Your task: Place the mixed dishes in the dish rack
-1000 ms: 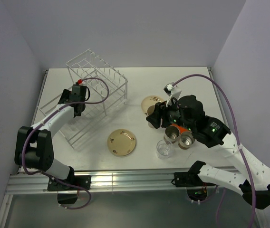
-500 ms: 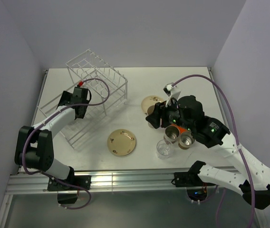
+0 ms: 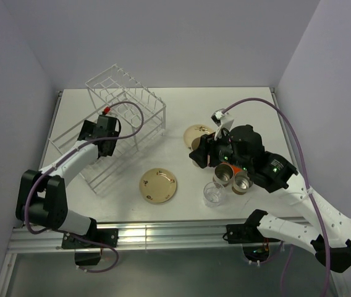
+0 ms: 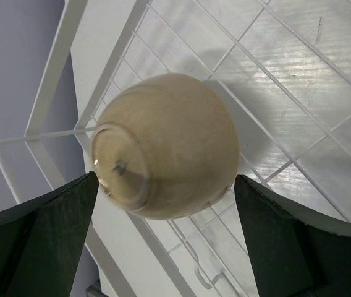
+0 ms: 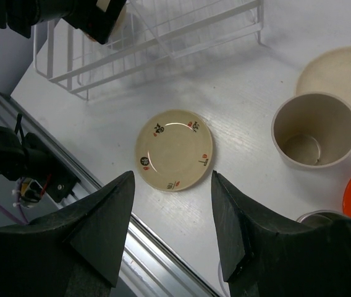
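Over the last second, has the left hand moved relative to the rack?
Yes, slightly. In the top view the left hand has drifted right and down the image, over the dish rack, which has stayed put.
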